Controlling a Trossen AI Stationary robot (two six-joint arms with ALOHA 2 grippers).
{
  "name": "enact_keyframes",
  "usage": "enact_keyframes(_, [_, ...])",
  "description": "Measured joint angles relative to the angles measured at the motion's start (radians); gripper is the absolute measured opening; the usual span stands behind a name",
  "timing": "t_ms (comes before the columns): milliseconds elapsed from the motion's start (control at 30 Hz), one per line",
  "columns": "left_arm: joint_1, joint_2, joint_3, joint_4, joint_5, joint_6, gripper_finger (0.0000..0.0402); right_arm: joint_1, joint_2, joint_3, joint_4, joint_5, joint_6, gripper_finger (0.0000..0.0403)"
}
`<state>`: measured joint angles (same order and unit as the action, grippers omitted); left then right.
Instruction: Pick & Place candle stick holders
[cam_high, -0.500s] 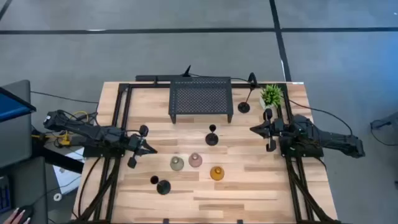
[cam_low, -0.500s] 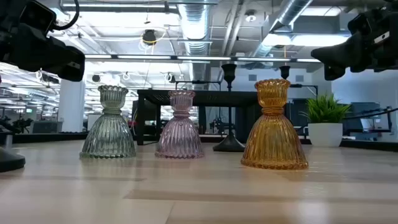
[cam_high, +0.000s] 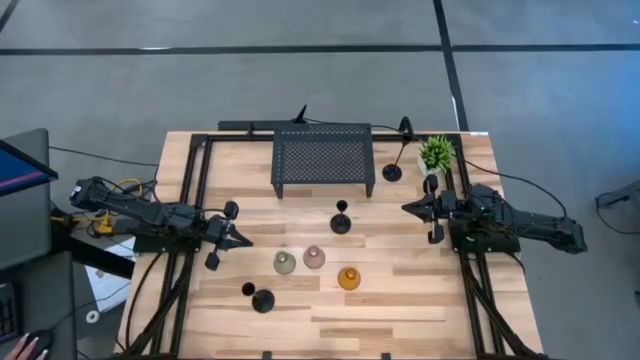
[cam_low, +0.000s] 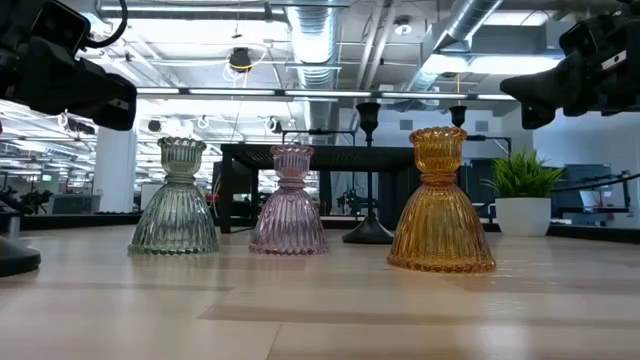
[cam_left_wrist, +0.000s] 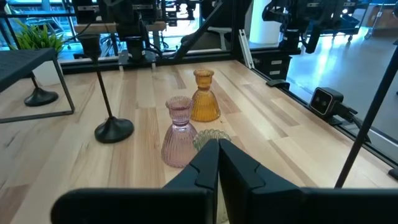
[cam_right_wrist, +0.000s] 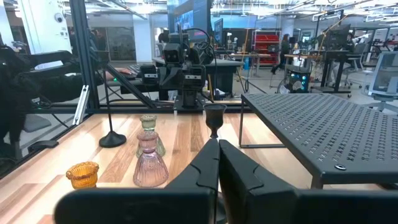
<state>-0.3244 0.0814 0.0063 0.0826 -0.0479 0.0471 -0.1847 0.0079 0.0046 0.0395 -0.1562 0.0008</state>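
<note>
Both grippers idle, fingers pressed together, empty. Open the left gripper (cam_high: 243, 239) wide before approaching the green holder (cam_high: 285, 262), nearest it; grasp its narrow neck, upright.

Lighting: bright, even, overhead; source visible in the low view as white ceiling strip fixtures above the amber ribbed glass holder (cam_low: 441, 203). Shadows: soft and short, pooled just beside that holder's base on the pale wooden tabletop (cam_low: 320, 310). Glare: broad pale sheen on the tabletop beyond the amber holder in the left wrist view, toward the bright windows. Translucency: amber holder glows, with highlights along its ribs. Focus: low view sharp on the amber holder, room behind it softer. Wrist views: near dark fingers (cam_left_wrist: 239, 171) blurred; straight lines bow outward toward picture edges.
</note>
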Motion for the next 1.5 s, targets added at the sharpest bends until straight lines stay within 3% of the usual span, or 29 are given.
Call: enact_keyframes(1500, [0.000,0.000,0.000,0.021,0.000,0.000,0.0011,0.000,0.000,0.000,0.000,0.000,0.000,0.0000])
